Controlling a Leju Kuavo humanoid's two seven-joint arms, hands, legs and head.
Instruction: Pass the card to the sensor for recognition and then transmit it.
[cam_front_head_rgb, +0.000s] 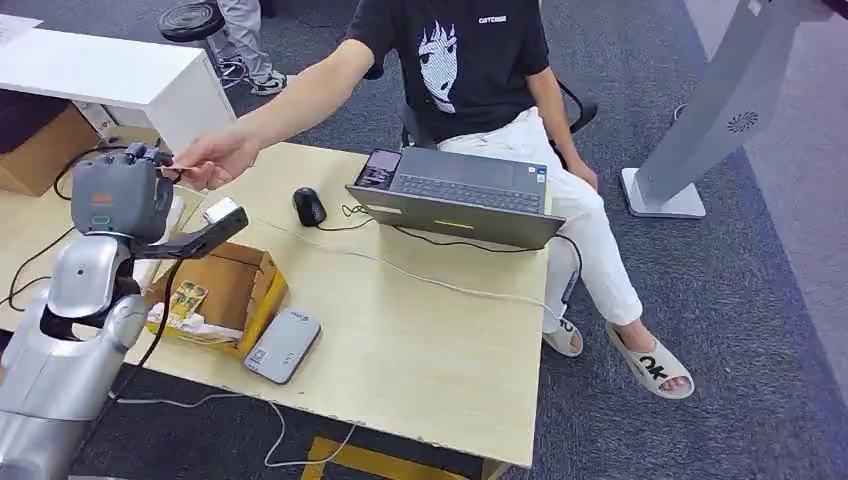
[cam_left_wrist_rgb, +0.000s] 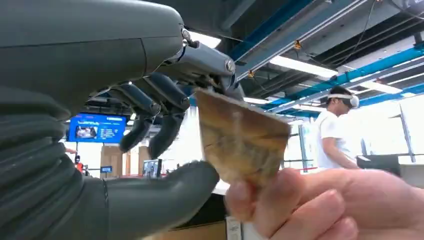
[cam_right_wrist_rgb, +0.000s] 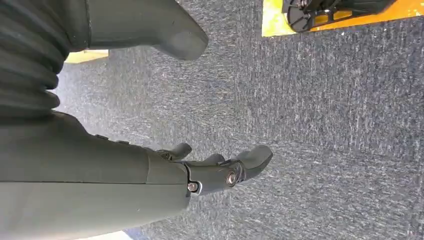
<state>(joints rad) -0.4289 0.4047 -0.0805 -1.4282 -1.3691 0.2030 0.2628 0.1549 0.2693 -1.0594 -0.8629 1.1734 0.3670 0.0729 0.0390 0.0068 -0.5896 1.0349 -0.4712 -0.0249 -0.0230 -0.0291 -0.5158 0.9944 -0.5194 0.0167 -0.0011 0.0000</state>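
My left hand (cam_front_head_rgb: 122, 195) is raised above the table's left side. A brownish card (cam_left_wrist_rgb: 240, 137) stands between its thumb (cam_left_wrist_rgb: 165, 197) and a fingertip (cam_left_wrist_rgb: 227, 85). A person's hand (cam_front_head_rgb: 215, 158) reaches in and pinches the card's lower edge with its fingers (cam_left_wrist_rgb: 320, 205). The grey card sensor (cam_front_head_rgb: 283, 345) lies flat on the wooden table (cam_front_head_rgb: 420, 340), near the front edge and well below my left hand. Over blue carpet, my right hand (cam_right_wrist_rgb: 210, 167) hangs with its fingers apart and nothing in it.
An open cardboard box (cam_front_head_rgb: 225, 290) sits beside the sensor. A laptop (cam_front_head_rgb: 460, 195), a mouse (cam_front_head_rgb: 309, 206) and a white cable lie farther back. The person sits behind the table. A white cabinet (cam_front_head_rgb: 110, 75) stands at the left and a grey stand (cam_front_head_rgb: 715, 110) at the right.
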